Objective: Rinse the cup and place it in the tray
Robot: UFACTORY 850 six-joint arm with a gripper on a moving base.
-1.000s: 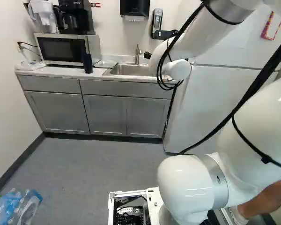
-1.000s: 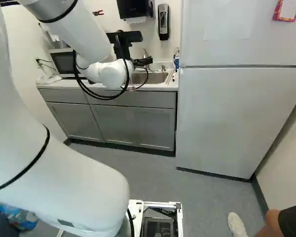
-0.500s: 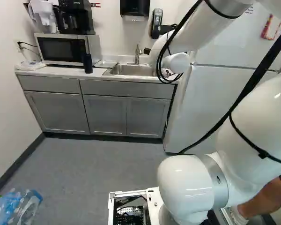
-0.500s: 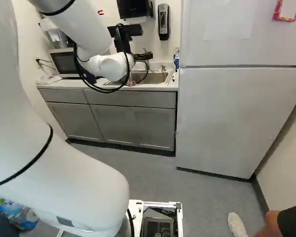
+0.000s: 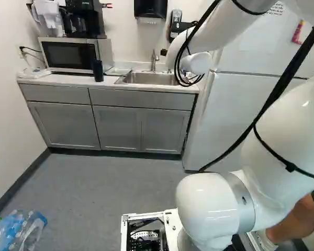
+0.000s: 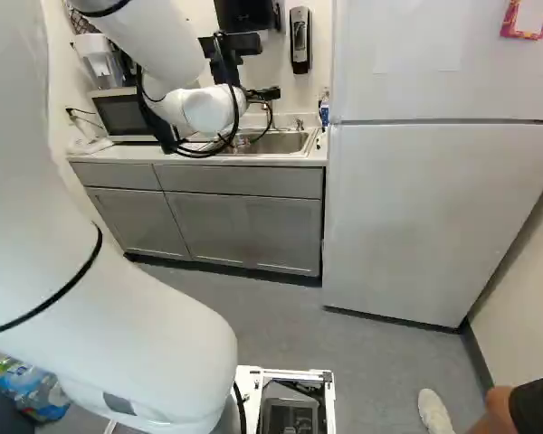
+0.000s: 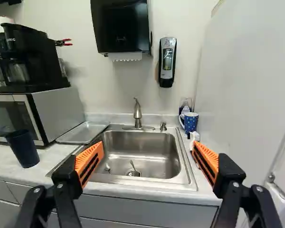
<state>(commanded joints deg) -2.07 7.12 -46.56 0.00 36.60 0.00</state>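
We judge that the task is at its start: the rinse and the placing are both left to do. Our pincer is open, its orange pads wide apart with no cup between them, and it faces the sink.

Two things could be the cup we are asked for. The blue patterned mug stands upright on the desk, near the back corner by the fridge, just beside the sink. The dark tumbler stands nearer the desk's front edge, just in front of the microwave. We take the mug as the likelier one, but we cannot tell for sure.

The shallow metal tray lies between the microwave and the sink, and neither cup is in it. We see no water coming from the tap, and neither cup is in the basin, so nothing here shows a rinse done.

What remains, as we judge it, is the whole chain: grip the cup, bring it under the tap, get water running, rinse, tip the water out, carry it across to the tray, set it down and let go. With the mug, we would mind the white brush-like thing close in front of it.
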